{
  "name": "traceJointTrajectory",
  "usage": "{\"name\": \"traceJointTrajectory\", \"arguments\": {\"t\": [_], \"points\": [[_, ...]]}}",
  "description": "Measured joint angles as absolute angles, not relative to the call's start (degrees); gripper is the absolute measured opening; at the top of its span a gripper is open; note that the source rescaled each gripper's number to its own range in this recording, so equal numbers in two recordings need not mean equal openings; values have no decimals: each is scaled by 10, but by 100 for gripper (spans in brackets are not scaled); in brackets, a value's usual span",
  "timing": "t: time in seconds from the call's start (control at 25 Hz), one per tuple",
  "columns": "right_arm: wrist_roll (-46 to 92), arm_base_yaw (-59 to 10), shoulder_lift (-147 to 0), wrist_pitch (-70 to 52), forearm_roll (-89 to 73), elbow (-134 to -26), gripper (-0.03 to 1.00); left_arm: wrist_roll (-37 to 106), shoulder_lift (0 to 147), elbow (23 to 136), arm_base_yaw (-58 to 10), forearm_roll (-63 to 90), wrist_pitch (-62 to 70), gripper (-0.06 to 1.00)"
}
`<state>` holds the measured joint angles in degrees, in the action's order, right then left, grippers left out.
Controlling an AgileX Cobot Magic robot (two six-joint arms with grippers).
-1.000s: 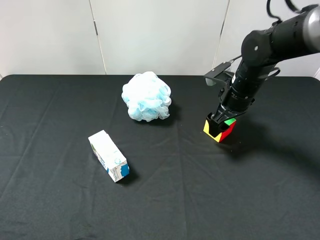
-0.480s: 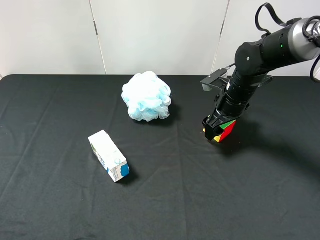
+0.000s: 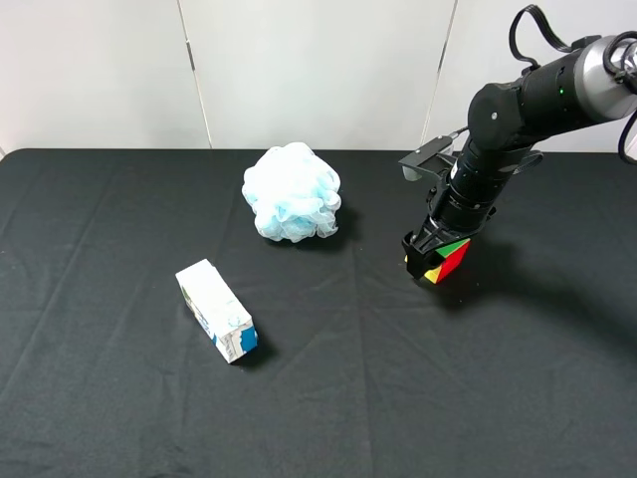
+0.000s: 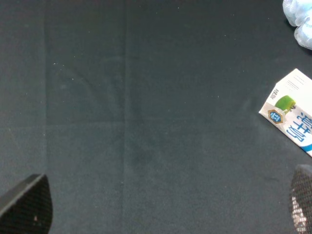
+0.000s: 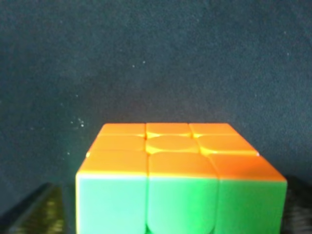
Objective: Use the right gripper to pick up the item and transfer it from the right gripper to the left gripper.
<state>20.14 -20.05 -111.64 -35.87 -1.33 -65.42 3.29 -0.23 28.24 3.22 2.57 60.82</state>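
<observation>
In the exterior high view the light is bright and even, and focus is sharp. The black cloth counter (image 3: 119, 398) swallows most of it. Soft, short shadows lie right of the white-and-blue rectangular carton (image 3: 215, 310), the pale blue mesh bath puff (image 3: 292, 191) and the small multicoloured puzzle cube (image 3: 445, 261), so the light comes from above and left.

The left wrist view is dimmer and grey-green, and the left pincer (image 4: 163, 207) shows only as dark, soft-edged corners.

In the right wrist view the cube (image 5: 180, 180) is very close, slightly blurred and glowing with oversaturated colour. The cloth behind it is dim and speckled.

Carton (image 3: 216, 310), perhaps milk, lies apart from puff (image 3: 292, 192).
</observation>
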Motion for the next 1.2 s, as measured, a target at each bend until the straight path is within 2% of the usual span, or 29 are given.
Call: {"name": "traceJointTrajectory", "arguments": {"t": [0.04,0.08,0.12,0.16,0.44,0.84,1.2], "points": [[201,-201,-1116,-358,-13,-654,38,33,-2,282,32,26,608,92],[201,-201,-1116,-355,-13,-654,0,33,-2,282,32,26,608,92],[201,-201,-1116,-353,-15,-655,3,33,-2,282,32,26,608,92],[201,-201,-1116,-351,-15,-655,1,33,-2,282,32,26,608,92],[201,-201,-1115,-356,-13,-657,1,33,-2,282,32,26,608,92],[189,-201,-1053,-537,-16,-746,1,33,-2,282,32,26,608,92],[172,-201,-991,-589,-95,-770,1,33,-2,282,32,26,608,92]]}}
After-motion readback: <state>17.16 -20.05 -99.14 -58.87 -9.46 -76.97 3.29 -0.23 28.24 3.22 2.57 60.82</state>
